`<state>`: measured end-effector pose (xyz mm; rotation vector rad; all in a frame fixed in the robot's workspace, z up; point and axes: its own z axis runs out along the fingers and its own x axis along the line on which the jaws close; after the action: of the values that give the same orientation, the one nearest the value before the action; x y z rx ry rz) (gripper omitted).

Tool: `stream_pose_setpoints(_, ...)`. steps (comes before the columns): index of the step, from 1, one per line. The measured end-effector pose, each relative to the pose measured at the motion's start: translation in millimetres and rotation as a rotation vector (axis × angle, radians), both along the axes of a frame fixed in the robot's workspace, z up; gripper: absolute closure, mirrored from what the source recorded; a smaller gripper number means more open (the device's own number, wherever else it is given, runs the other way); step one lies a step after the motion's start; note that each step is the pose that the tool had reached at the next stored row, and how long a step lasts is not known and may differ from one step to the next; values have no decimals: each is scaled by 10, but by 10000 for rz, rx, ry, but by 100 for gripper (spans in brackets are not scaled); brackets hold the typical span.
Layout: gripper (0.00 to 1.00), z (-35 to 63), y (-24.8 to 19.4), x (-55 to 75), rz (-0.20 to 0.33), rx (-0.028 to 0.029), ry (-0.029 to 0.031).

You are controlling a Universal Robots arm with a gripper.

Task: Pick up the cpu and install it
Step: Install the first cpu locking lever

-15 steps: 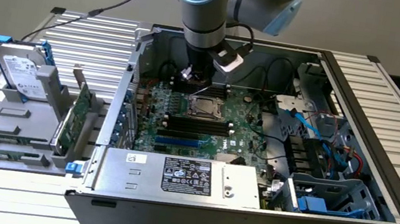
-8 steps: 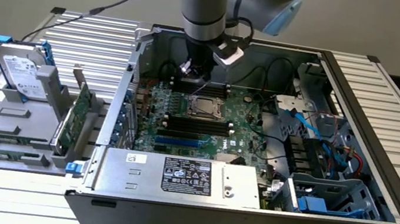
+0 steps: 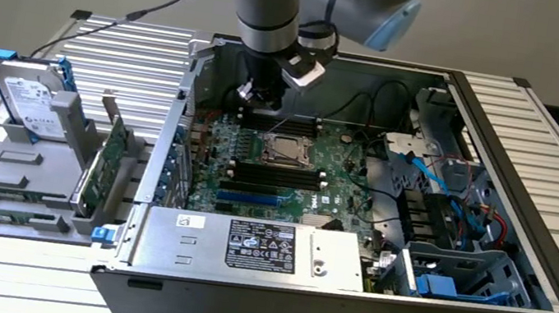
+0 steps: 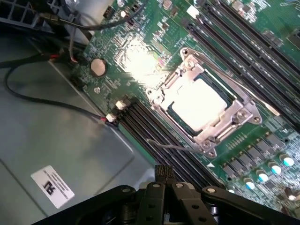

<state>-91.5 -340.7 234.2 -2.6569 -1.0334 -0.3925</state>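
The cpu (image 3: pixel 283 150) is a small square chip with a dull silver top, lying flat in the metal-framed socket in the middle of the green motherboard (image 3: pixel 252 190) inside the open computer case. In the wrist view the cpu (image 4: pixel 196 104) shines brightly inside the socket frame (image 4: pixel 243 112). My gripper (image 3: pixel 255 100) hangs over the back of the motherboard, behind the socket and a little toward the exterior view's left. The black fingertips of my gripper (image 4: pixel 163 174) are pressed together with nothing between them, above the dark memory slots (image 4: pixel 140 124) beside the socket.
A silver hard drive (image 3: pixel 31 99) stands in a grey holder on the exterior view's left, with green circuit cards (image 3: pixel 101 163) beside it. A power supply (image 3: pixel 249 245) fills the case front. Drive cages (image 3: pixel 456 278) and blue cables (image 3: pixel 426 174) crowd the right. Loose wires (image 4: pixel 56 103) cross the case wall.
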Motion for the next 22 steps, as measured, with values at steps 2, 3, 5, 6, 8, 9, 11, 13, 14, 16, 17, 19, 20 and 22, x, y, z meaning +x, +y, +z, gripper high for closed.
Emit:
stream_pose_setpoints(2, 89, 0, -29, -32, 0, 1, 0)
stream_pose_setpoints(3, 89, 0, -58, -37, 1, 3, 1)
stream_pose_setpoints(5, 89, -3, -131, -38, -2, 7, 0)
stream_pose_setpoints(6, 89, -7, -161, -38, -3, 9, 0)
stream_pose_setpoints(8, 89, -33, -181, -38, -2, 21, -13)
stream_pose_setpoints(9, 89, -50, -182, -38, -3, 25, -30)
stream_pose_setpoints(11, 89, -86, -182, -38, 0, 34, -42)
stream_pose_setpoints(13, 89, -122, -182, -41, -1, 36, -47)
stream_pose_setpoints(14, 89, -140, -182, -41, 0, 36, -48)
stream_pose_setpoints(16, 89, -176, -182, -43, 1, 36, -52)
stream_pose_setpoints(17, 89, -194, -182, -44, 1, 35, -54)
stream_pose_setpoints(19, 89, -232, -182, -46, 5, 36, -58)
stream_pose_setpoints(20, 89, -250, -182, -46, 11, 37, -62)
stream_pose_setpoints(22, 89, -286, -182, -47, 42, 38, -71)
